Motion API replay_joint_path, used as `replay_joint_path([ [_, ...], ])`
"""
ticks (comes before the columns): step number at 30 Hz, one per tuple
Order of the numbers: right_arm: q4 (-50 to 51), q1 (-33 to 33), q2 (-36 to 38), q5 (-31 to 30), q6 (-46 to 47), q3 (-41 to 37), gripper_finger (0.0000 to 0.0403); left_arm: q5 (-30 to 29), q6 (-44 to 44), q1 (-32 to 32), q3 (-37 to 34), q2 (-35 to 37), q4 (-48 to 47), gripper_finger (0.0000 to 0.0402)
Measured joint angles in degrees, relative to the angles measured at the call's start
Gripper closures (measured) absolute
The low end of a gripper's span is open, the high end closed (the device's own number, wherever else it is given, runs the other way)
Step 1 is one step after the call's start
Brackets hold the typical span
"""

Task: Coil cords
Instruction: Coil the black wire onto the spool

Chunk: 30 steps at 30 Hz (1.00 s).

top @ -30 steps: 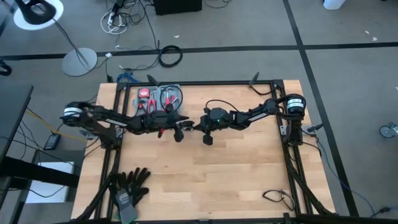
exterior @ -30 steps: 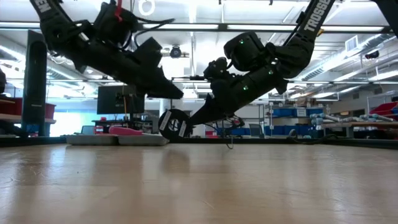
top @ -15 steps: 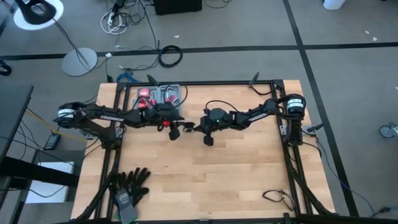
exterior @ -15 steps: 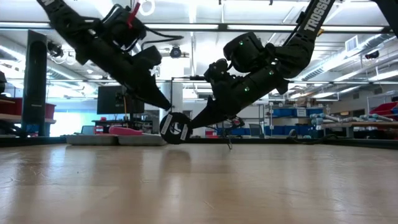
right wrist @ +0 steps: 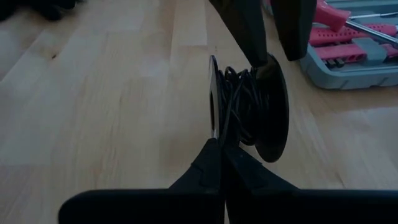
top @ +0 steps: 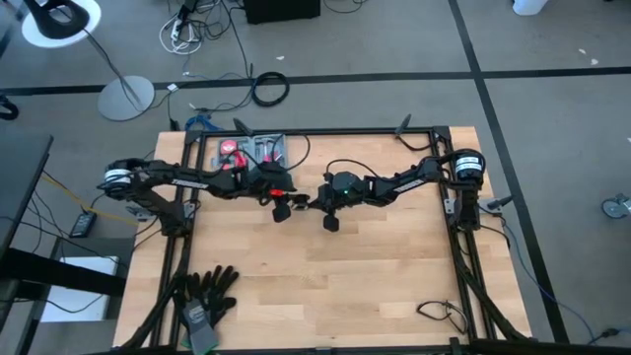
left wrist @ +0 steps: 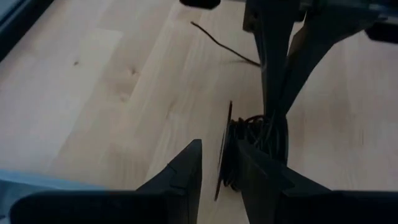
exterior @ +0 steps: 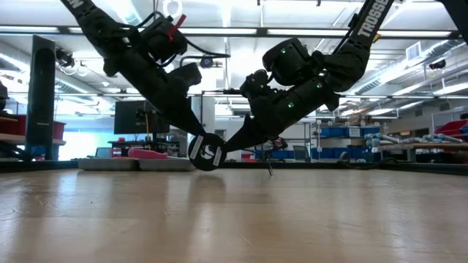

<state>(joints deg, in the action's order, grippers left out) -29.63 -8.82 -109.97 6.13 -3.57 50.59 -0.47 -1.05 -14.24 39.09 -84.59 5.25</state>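
Both arms meet over the far middle of the pale wooden table, the right one holding up between them a small round black spool with thin black cord wound in its groove. It hangs just above the wood, standing on edge. The left claw reaches it from one side, its fingers still part open astride one of the discs. The right claw is clenched tight, its tips pinched at the spool's rim, seemingly on the cord itself.

A loose tail of the thin black wire trails off across the table beyond the spool.

The risk I see is the winding springing loose: the strands look bunched rather than neat, and if the right claw lets go early, the spool could tip and shed loops. A tug on the tail could also snag it near the grey tray of pink-handled tools just beyond.
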Motion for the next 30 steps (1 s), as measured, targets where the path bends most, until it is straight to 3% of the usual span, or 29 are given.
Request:
replay_joint_path([
  [10, -0.1, 0.0, 0.0, 0.0, 0.0, 0.0, 0.0403, 1.7, -0.5, 0.0, 0.7, -0.3, -2.6, 0.0305],
  [30, 0.1, 0.0, 0.0, 0.2, 0.0, -0.1, 0.0403, 3.8, 0.1, -0.1, 0.6, -3.0, -0.4, 0.0349],
])
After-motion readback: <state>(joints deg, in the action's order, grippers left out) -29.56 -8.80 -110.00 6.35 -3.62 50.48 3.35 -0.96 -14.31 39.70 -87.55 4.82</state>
